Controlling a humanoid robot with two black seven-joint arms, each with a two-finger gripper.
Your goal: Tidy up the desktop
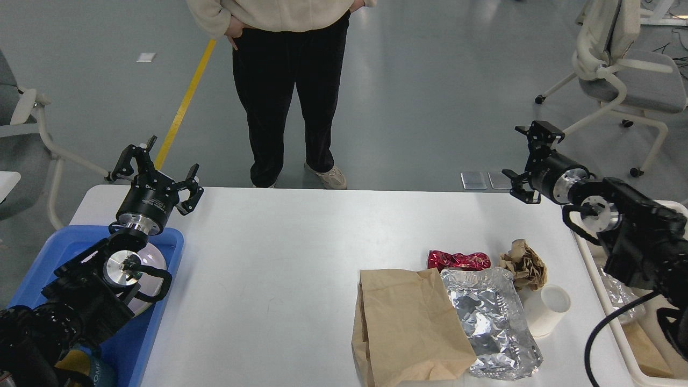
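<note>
Rubbish is sitting bunched at about five o'clock on the desktop [279, 252], which is filling the middle of the view: a flat brown paper bag [408, 328], a sheet of crumpled foil [492, 317] overlapping the bag's right edge, a red wrapper [458, 260] just behind the foil, a ball of brown paper [522, 264] beside the wrapper, and a white paper cup [547, 309] standing upside down against the foil. Being clustered nearest the right arm, these pieces are probably meant for the beige bin [607, 317] at four o'clock, where scraps are already lying. The right gripper [529, 161] is hovering at two o'clock above the far table edge, fingers spread wide and holding nothing. The left gripper [153, 174] is hanging at ten o'clock, likewise wide open and empty, above the blue tray [161, 301] at eight o'clock, which is holding a white plate [153, 263]. A person [290, 91] is standing at twelve o'clock beyond the table, so any reach across should be staying low and short.
</note>
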